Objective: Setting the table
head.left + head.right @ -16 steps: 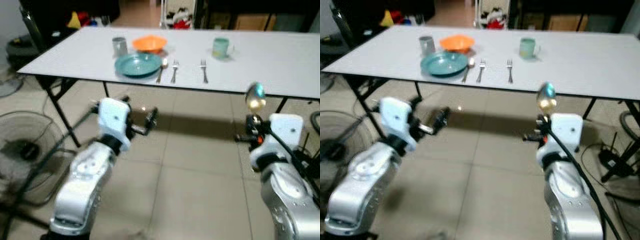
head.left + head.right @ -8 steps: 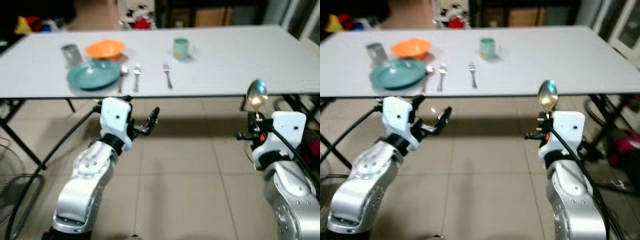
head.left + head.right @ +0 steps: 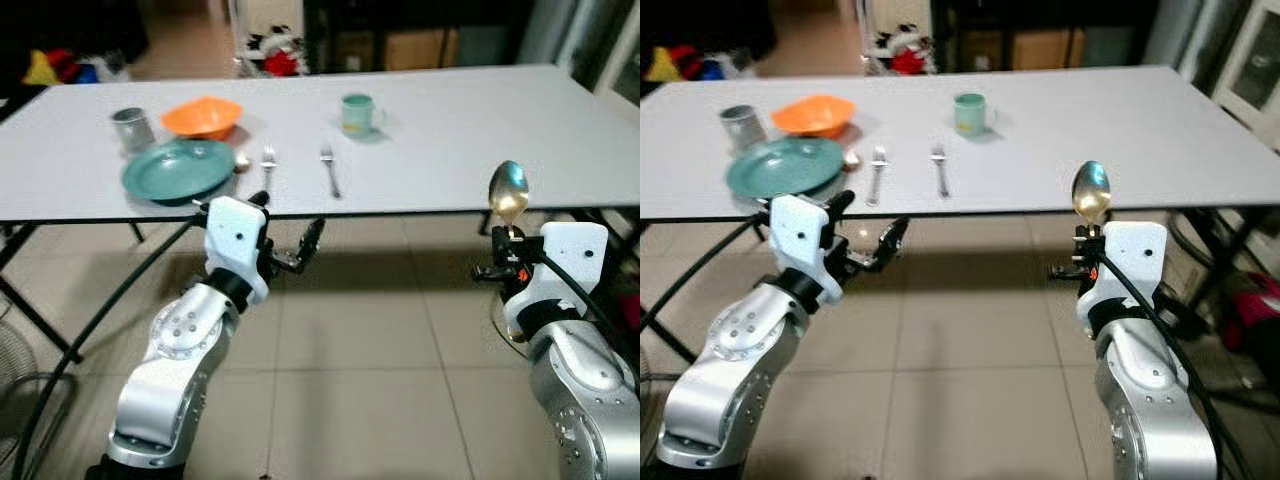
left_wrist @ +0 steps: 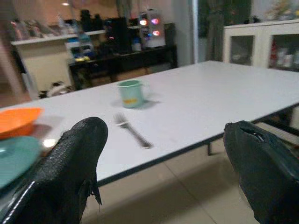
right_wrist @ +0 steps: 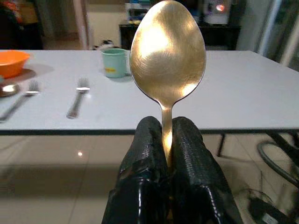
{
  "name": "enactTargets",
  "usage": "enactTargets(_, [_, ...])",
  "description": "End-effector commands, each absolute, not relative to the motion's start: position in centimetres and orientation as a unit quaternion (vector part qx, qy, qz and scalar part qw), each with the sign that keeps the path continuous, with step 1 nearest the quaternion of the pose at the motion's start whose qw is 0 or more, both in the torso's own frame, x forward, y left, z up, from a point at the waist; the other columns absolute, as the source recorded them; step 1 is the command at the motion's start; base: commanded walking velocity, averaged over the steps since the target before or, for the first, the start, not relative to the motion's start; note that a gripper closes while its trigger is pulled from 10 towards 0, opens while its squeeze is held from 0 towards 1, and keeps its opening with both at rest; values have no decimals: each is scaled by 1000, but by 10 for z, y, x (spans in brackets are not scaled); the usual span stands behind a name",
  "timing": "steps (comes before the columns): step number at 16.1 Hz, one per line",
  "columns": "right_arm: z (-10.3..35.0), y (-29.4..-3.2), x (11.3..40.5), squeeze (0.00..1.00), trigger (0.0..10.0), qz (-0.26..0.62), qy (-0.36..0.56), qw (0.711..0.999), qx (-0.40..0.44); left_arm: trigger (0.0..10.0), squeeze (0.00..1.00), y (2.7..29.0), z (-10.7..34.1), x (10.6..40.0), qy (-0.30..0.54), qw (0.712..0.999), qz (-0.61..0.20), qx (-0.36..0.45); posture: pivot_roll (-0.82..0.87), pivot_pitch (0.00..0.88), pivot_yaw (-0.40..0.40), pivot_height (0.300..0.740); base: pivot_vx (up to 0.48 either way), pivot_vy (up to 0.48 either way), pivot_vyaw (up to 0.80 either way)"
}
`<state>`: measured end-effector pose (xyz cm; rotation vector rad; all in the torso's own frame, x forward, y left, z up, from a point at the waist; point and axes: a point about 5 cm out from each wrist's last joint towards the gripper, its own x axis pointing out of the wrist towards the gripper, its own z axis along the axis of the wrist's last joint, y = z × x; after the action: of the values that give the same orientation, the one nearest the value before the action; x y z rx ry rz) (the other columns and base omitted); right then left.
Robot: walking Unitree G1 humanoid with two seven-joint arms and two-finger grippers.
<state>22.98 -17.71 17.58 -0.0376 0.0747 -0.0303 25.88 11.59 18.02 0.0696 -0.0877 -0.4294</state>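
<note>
While right claw (image 3: 1089,240) grips spoon (image 3: 1091,194) upright short of worktop (image 3: 1120,120), left claw (image 3: 290,245) gapes empty. Step: delivery. Next, likely: lay spoon beside lone fork (image 3: 939,169) near mug (image 3: 968,113).

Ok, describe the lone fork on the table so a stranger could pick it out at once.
On the long white table, find the teal plate near the robot's left end. Two forks lie to its right; yours is the lone fork farther right, below the green mug, with bare table either side.
</note>
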Motion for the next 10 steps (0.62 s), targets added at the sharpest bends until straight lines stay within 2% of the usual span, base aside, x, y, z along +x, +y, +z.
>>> enactTargets(1, [179, -170, 230, 0, 10000, 4, 36, 999, -11, 10000, 0, 123, 179, 259, -40, 978, -201, 40, -12, 6, 43, 740, 319, 0, 0])
enactTargets(3, [178, -170, 230, 0, 10000, 5, 43, 999, -11, 10000, 0, 122, 178, 259, -39, 977, -206, 38, -12, 6, 43, 740, 330, 0, 0])
enactTargets(5, [177, -171, 230, 0, 10000, 2, 46, 999, -9, 10000, 0, 121, 178, 259, -39, 977, -208, 37, -13, 6, 43, 740, 345, 0, -575])
enactTargets(10, [176, -175, 227, 0, 10000, -12, 54, 998, -10, 10000, 0, 120, 176, 258, -36, 976, -213, 34, -25, 13, 46, 740, 352, 0, -800])
